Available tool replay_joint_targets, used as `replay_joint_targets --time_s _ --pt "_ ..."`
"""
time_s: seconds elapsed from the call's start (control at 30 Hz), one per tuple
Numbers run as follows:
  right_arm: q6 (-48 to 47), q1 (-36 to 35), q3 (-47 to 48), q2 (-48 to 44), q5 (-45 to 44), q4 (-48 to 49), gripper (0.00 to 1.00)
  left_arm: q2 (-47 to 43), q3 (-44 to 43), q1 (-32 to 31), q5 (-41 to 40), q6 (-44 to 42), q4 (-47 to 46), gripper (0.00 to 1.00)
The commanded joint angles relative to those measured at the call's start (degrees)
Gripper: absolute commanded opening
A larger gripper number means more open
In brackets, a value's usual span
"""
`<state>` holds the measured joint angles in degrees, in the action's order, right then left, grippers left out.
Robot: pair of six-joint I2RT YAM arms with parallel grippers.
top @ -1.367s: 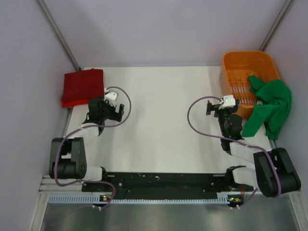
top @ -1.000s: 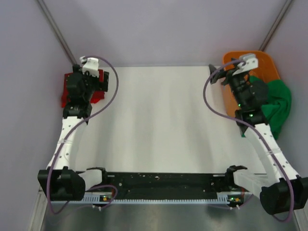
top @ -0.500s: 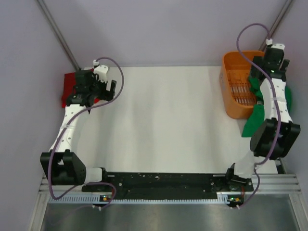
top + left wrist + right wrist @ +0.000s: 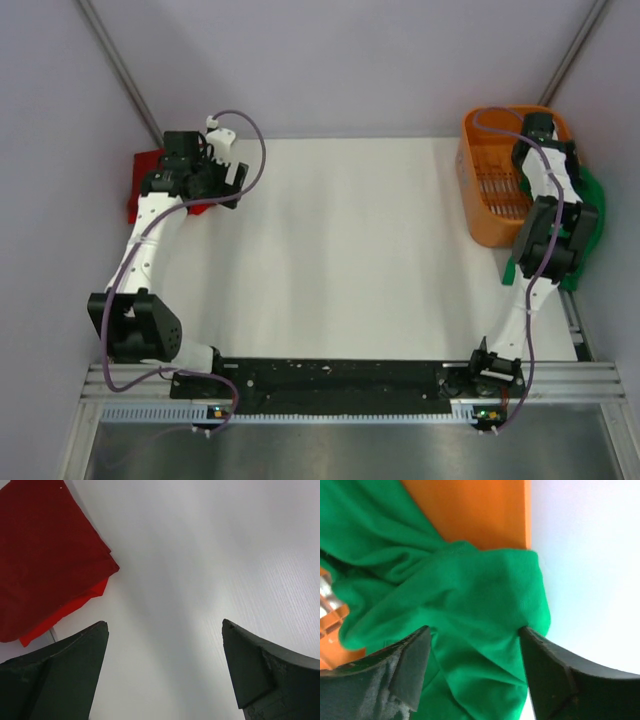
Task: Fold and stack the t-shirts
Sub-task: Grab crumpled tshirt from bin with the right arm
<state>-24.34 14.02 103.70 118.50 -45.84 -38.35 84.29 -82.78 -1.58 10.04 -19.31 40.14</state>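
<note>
From above, the dark red t-shirt (image 4: 143,190) lies folded at the far left corner of the counter (image 4: 340,250), partly under the left arm (image 4: 150,245). The green t-shirt (image 4: 592,205) is unfolded, draped out of the orange basket (image 4: 478,220) at the far right and hanging down its outer side near the counter's edge. The right arm (image 4: 545,240) reaches over it and hides most of the cloth.

In the left wrist view, the left pincer (image 4: 165,627) is spread wide and holds nothing, with bare counter between its fingers. The red shirt sits just beyond and to one side. The risk here looks small. A careless sweep could catch the loose brighter edge that sticks out and pull the fold open.

In the right wrist view, the right pincer (image 4: 474,630) is spread on either side of a bunched ridge of green cloth and has not clamped it. The basket wall lies directly behind the cloth. This is where I expect trouble. A grip on only the top wrinkle may slip when the arm lifts. A grip on several layers would bring the shirt up as a wad that is hard to lay flat. Part of the shirt lies inside the basket, so a quick pull could snag it on the slats, then drag or tip the basket. If the shirt is dropped, it could slide off the counter's right side.
</note>
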Motion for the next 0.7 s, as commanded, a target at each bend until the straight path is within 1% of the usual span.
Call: replay_joint_targets --time_s 0.0,0.13,0.2,0.23,0.4,0.57,0.67 --pt "-4.40 1.01 6.16 3.66 -5.66 0.29 0.58 -0.09 -3.26 0.00 -4.06 -2.13 3.98 0.99" --pt "-4.40 1.97 6.95 4.20 -4.52 1.34 0.34 -0.27 -3.62 0.00 -6.26 -3.54 5.03 0.99" --pt "-4.49 2.32 6.87 3.67 -3.73 1.96 0.07 -0.62 -3.26 0.00 -8.10 -3.89 5.04 0.99" --pt "-4.58 2.33 6.87 3.24 -3.64 2.40 0.00 -0.79 -3.09 0.00 -8.89 -4.07 4.86 0.99" --pt "-3.44 1.89 5.56 -2.82 -1.27 5.29 0.00 -1.32 -2.47 0.00 -9.25 -4.33 4.95 0.99" --pt "-2.64 0.57 1.43 -14.23 2.69 9.95 0.00 -1.50 -2.82 -0.08 -9.34 -4.33 4.95 0.99" --pt "-4.92 -1.89 -2.09 -21.36 2.78 15.65 0.00 -1.67 -3.00 0.00 -9.52 -4.33 4.86 0.99"
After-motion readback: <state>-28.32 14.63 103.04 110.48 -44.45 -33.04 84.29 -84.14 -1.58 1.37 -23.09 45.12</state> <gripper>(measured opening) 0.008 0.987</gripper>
